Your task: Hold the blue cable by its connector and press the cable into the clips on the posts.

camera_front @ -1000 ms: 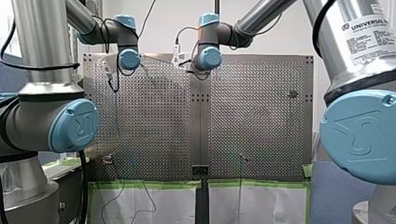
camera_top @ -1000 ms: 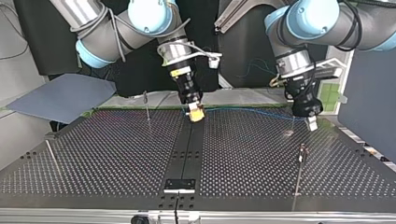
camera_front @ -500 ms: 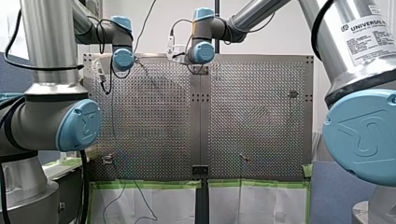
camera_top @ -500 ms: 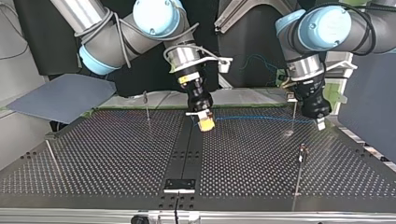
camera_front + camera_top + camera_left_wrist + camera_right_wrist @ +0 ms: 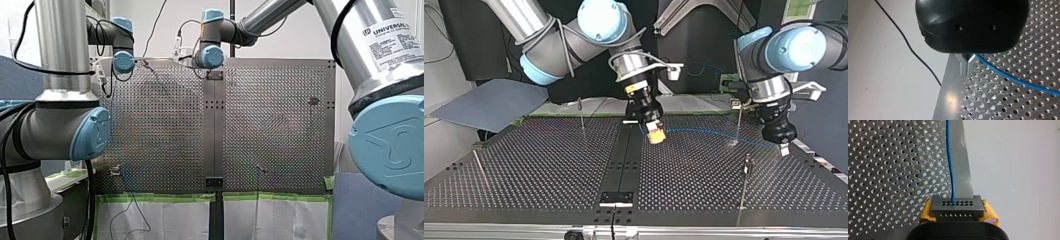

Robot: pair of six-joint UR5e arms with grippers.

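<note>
The thin blue cable [image 5: 709,134] hangs slightly slack above the perforated table [image 5: 549,170] between my two grippers. At the top view's middle, my right gripper [image 5: 655,135] with yellow pads [image 5: 926,210] is shut on the cable's black connector [image 5: 956,206]; the blue cable [image 5: 950,170] leaves the connector straight ahead. At that view's right, my left gripper [image 5: 782,148] is near the table's edge. Its metal fingers [image 5: 963,65] are shut on the blue cable [image 5: 1010,77], which runs off sideways over the holes. A thin post [image 5: 739,122] stands just behind the cable.
More posts stand on the table: one [image 5: 581,114] at the back left of the top view, one [image 5: 746,167] in front of my left gripper, and a leaning one [image 5: 479,167] at the left. A black strip [image 5: 621,165] runs down the table's middle. A thin black wire [image 5: 910,47] lies beyond the table's edge.
Both arms have moved toward the top view's right and nearer that camera, carrying the cable between them. Both grips look unchanged.
</note>
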